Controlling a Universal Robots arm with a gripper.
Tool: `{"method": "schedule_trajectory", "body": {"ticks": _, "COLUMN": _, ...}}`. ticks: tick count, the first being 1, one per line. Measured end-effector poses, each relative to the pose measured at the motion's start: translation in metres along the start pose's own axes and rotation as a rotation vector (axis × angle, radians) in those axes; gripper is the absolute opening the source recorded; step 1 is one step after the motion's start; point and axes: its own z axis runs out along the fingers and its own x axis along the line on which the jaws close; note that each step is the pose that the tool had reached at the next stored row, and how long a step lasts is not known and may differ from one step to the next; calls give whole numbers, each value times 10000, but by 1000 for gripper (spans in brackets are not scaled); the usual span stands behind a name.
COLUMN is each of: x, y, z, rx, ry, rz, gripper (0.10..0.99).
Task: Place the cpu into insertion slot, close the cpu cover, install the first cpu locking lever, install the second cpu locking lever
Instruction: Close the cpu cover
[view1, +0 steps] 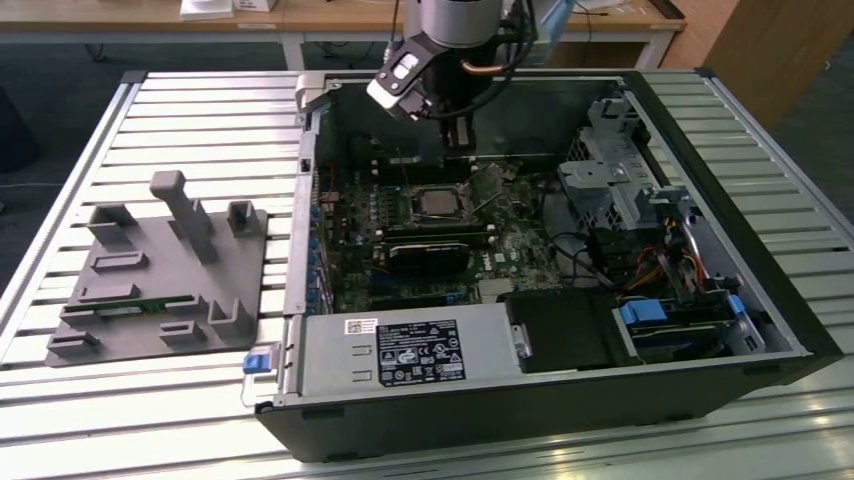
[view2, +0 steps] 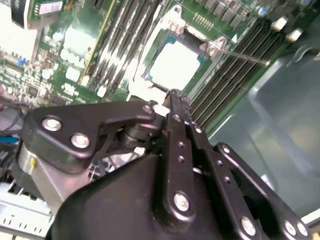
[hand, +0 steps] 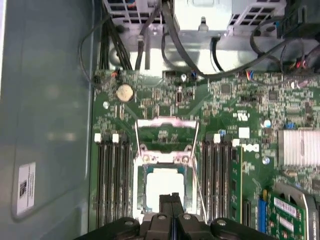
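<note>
Slatted metal table (view1: 200, 110), open computer case (view1: 534, 415) on it, grey fixture plate (view1: 134, 285) just beside

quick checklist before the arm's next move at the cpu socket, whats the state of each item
1. cpu seated in the insertion slot: ok, its pale face lies flat inside the rim.
2. cpu cover closed: not ok, it is swung open, away from the slot.
3. Locking levers latched: not ok, the lever wire stands free beside the slot.
4. gripper empty: ok, fingers together with nothing between them.
5. Gripper clear of the cpu: ok, its tip is raised above the board in the exterior view.
</note>
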Motion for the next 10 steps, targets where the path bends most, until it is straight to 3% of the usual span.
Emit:
{"method": "schedule_trajectory", "body": {"ticks": 6, "x": 1, "y": 248, "z": 23, "rx": 63, "ry": 2, "rz": 1, "gripper": 106}}
{"method": "schedule_trajectory", "body": {"ticks": 10, "x": 2, "y": 312, "z": 37, "rx": 65, "ry": -1, "rz": 1, "gripper": 106}}
